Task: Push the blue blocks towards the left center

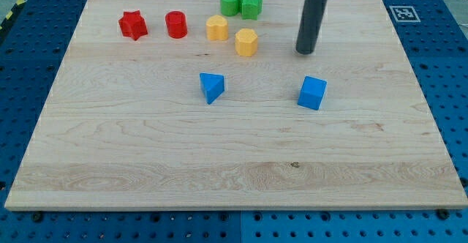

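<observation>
My tip (305,52): on board (219,148), at 12 o'clock from blue cube (312,93), apart, touching nothing (plain rod, no claw, nothing held). Blue wedge (211,87): at 9 o'clock from cube, well apart, near board centre.

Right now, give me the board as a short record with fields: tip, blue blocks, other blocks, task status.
tip: my tip rests on the board, toward the view's top of the blue cube, apart from it
blue blocks: blue cube right of centre; blue wedge near centre
other blocks: red star, red cylinder, two yellow blocks, two green blocks, all near the view's top
task status: neither blue block is at the left centre yet
</observation>
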Controlling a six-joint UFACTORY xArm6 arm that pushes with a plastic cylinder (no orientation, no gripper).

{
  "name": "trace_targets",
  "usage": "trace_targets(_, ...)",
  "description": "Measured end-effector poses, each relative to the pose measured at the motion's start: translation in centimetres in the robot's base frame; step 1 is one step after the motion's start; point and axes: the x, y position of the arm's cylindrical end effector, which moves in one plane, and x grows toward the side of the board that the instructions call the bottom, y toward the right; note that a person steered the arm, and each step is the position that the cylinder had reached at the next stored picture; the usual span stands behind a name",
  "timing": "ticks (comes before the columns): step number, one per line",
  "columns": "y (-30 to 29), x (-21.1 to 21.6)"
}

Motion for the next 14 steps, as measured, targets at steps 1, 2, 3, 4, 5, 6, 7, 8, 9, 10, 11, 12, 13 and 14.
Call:
trace_targets(1,1.8,3.7)
trace_targets(2,2.0,6.2)
trace_targets(3,2.0,9.4)
trace_targets(4,2.0,10.6)
trace_targets(5,2.0,10.7)
trace_targets(6,1.8,11.7)
trace_targets(7,0.1,13.4)
trace_targets(8,-2.3,13.4)
trace_targets(9,-4.2,12.8)
trace_targets(10,-6.3,11.2)
trace_targets(11,-9.3,9.6)
trace_targets(12,-11.6,9.4)
trace_targets(13,-11.8,9.4)
trace_targets(14,-12.4,9.4)
